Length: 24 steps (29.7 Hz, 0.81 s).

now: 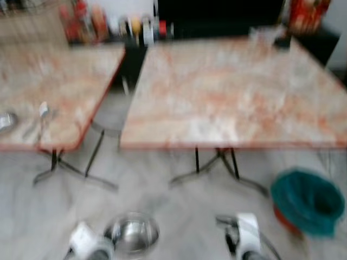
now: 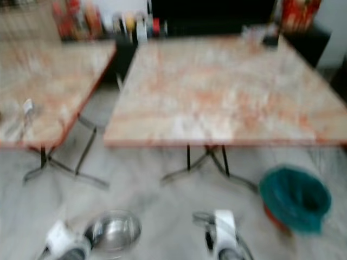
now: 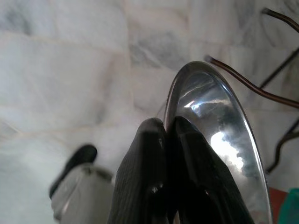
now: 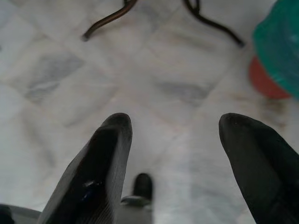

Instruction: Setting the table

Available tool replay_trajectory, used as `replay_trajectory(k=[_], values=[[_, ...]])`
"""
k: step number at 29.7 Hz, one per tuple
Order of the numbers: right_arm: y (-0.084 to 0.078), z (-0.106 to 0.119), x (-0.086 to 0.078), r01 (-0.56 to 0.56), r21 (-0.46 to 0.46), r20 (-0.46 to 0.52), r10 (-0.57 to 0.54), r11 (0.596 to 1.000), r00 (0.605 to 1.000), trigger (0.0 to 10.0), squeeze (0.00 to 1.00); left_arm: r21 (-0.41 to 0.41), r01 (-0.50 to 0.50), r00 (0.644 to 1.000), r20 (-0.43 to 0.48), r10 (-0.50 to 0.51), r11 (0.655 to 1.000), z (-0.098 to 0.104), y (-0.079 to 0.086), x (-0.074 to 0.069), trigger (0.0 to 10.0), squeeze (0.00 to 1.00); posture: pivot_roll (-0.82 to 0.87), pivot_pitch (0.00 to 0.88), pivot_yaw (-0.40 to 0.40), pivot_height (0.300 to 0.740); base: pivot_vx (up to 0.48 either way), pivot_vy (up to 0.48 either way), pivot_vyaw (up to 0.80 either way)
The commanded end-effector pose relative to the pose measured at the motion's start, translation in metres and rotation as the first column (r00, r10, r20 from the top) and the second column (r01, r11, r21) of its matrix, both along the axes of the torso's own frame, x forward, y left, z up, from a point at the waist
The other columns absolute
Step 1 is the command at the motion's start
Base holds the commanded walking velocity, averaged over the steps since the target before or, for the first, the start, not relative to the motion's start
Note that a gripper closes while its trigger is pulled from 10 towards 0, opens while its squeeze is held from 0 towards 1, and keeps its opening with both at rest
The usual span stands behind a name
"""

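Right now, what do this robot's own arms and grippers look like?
Each arm ends in a white and silver-grey wrist. The left gripper and right gripper each have two long black fingers, rounded at the tips with a finely ribbed surface. A thin dark cable loops beside the right wrist.

Two tables side by side: the big tabletop (image 1: 233, 92) is straight ahead, the second tabletop (image 1: 49, 86) off to the left with a gap between them. A spoon (image 1: 42, 111) lies near that left one's front edge. Bottles (image 1: 108, 24) line up behind both. On the floor (image 1: 162, 195), a bin (image 1: 306, 200) sits front-right of the big table. Down low in front, the left gripper (image 3: 166, 140) pinches a bowl (image 1: 132, 232) by the rim.
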State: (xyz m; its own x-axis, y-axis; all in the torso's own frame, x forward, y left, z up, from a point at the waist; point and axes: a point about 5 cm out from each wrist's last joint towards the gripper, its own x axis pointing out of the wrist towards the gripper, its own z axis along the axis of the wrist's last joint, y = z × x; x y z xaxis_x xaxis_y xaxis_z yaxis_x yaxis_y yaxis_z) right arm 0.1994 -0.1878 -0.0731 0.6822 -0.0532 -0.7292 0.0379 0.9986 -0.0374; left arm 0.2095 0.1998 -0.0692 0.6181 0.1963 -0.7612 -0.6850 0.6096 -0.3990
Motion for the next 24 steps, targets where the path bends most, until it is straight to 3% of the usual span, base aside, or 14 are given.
replay_trajectory(k=[1,18,21,24], values=[[0.011,-0.001,0.000,-0.009,0.027,-0.003,0.010,1.000,1.000,10.0,0.00,0.028,-0.007,1.000,-0.017,0.008,1.000,-0.002,0.011,-0.007,10.0,0.00,-0.02,0.037,0.043,0.740,0.000,-0.446,0.00],[0.013,-0.002,0.000,-0.012,0.031,-0.002,0.012,0.999,1.000,10.0,0.00,0.023,-0.012,1.000,-0.017,0.012,1.000,-0.003,0.012,-0.010,10.0,0.00,-0.01,0.039,0.040,0.740,0.000,-0.433,0.00],[0.013,-0.002,-0.001,-0.015,0.032,-0.005,0.015,0.999,1.000,10.0,0.00,0.022,-0.035,0.999,-0.020,0.035,0.999,-0.006,0.018,-0.017,10.0,0.00,0.00,0.038,0.036,0.740,0.000,0.000,0.00],[0.014,-0.002,0.000,-0.026,0.033,-0.005,0.026,0.999,1.000,10.0,0.00,0.061,-0.062,0.997,-0.051,0.065,0.996,-0.011,0.031,-0.035,10.0,0.00,0.01,0.039,0.031,0.740,0.000,0.000,0.00]])
